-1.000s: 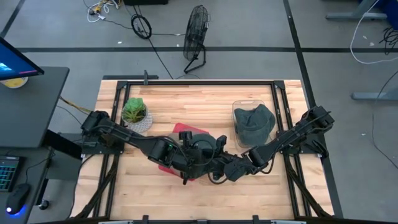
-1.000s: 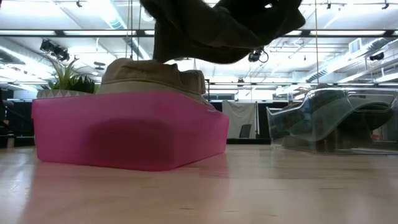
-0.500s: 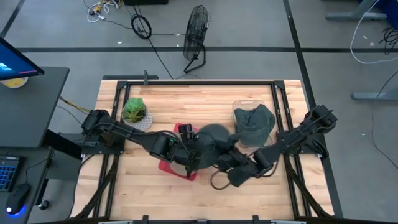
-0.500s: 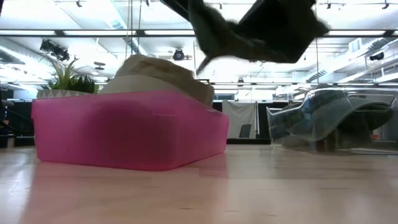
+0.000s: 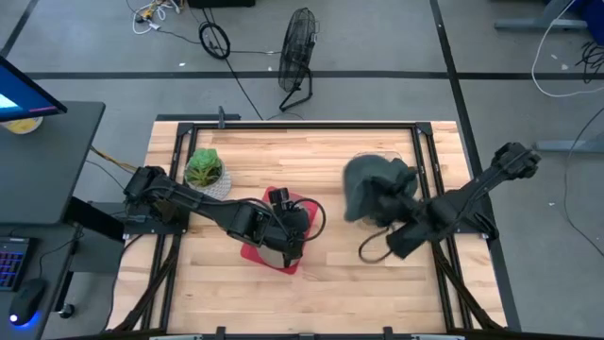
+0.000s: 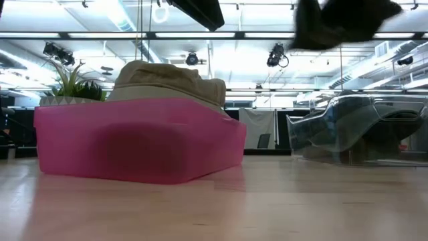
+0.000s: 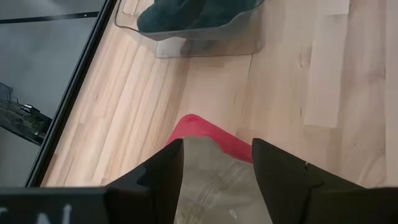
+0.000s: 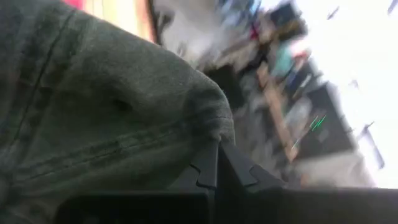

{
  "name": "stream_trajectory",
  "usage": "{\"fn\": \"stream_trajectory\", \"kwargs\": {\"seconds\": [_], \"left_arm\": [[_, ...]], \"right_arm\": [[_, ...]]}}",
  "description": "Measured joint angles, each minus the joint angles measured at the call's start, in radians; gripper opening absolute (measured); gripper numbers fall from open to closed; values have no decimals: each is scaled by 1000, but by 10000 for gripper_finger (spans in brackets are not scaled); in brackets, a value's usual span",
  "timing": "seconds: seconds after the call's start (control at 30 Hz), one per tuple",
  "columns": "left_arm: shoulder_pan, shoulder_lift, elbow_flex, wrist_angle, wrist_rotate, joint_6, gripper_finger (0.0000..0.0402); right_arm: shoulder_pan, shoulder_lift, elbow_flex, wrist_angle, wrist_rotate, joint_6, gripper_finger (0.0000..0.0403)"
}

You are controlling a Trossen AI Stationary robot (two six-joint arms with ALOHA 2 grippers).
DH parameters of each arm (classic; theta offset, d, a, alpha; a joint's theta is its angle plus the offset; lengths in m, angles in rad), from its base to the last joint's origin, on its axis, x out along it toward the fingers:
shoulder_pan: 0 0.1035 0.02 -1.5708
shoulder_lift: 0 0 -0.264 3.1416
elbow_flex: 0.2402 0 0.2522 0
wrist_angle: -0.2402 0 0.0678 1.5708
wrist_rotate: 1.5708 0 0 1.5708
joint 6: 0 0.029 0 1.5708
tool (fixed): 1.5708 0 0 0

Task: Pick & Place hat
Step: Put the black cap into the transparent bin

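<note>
My right gripper [image 8: 214, 163] is clamped on the dark hat [image 5: 366, 187], held above the clear bin [image 6: 361, 130]; my left gripper [image 7: 216, 163] hangs spread over the tan hat [image 6: 170, 82] in the pink bin [image 6: 134, 137]

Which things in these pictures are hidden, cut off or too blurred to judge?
- Right pincer: in the high view the dark hat it holds covers it.
- Dark hat, low view: the top edge cuts it off.
- Clear bin: in the high view the dark hat hides most of it.
- Tan hat: the pink bin wall hides its lower part.
- Room behind, right wrist view: blurred.
</note>
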State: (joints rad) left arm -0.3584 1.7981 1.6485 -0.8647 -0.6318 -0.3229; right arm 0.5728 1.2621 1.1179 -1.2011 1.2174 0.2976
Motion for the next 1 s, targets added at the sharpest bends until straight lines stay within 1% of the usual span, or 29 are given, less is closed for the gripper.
{"fn": "stream_trajectory", "kwargs": {"seconds": [0.07, 0.13, 0.17, 0.23, 0.33, 0.43, 0.6, 0.67, 0.77, 0.9, 1.0], "left_arm": [[0, 0, 0, 0, 0, 0, 193], [0, 0, 0, 0, 0, 0, 193], [0, 0, 0, 0, 0, 0, 193], [0, 0, 0, 0, 0, 0, 193], [1, 1, 0, 0, 0, 0, 193], [2, 1, -1, 0, 0, 0, 193], [2, 1, -1, 0, 0, 0, 193], [2, 1, -1, 0, 0, -3, 193], [2, 1, -1, 0, 0, -6, 193], [2, 1, -1, 0, 0, -7, 193], [2, 1, -1, 0, 0, -7, 193]], "right_arm": [[-29, -19, -9, -183, -79, 180, 2], [-54, -32, -35, -318, -170, 325, 2], [-66, -39, -54, -357, -203, 376, 2], [-81, -48, -104, -364, -238, 425, 2], [-98, -53, -172, -270, -272, 382, 2], [-120, -46, -230, -184, -334, 328, 2], [-144, -15, -252, -154, -400, 297, 3], [-148, -7, -252, -147, -414, 280, 13], [-153, 0, -252, -144, -431, 277, 43], [-166, 0, -251, -120, -456, 277, 104], [-167, 0, -204, -95, -551, 240, 154]]}}
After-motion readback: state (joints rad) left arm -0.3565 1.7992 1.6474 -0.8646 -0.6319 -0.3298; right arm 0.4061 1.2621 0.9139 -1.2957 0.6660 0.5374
